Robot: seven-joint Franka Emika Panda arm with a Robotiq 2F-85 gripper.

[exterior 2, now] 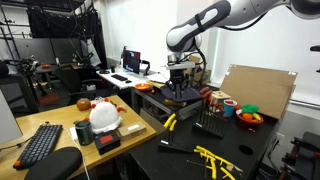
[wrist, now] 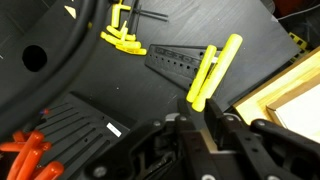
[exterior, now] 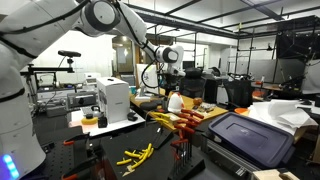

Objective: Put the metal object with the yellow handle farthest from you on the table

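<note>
My gripper (wrist: 197,108) is nearly closed on one of the yellow-handled tools (wrist: 215,68). Their two yellow handles show past the fingertips, over the dark table top (wrist: 110,75). In both exterior views the gripper (exterior: 170,85) (exterior 2: 180,97) hangs above the tool rack, and the yellow handles (exterior: 160,118) (exterior 2: 172,122) show just below it. The table also shows in both exterior views (exterior: 110,150) (exterior 2: 180,155).
Yellow hex keys (wrist: 122,38) (exterior 2: 215,160) (exterior: 135,155) lie on the table. A rack of orange-handled hex keys (wrist: 25,150) (exterior: 190,122) stands beside the gripper. A black hex key stand lies under the handles. A wooden box (wrist: 290,90) and a dark blue bin (exterior: 250,140) stand close by.
</note>
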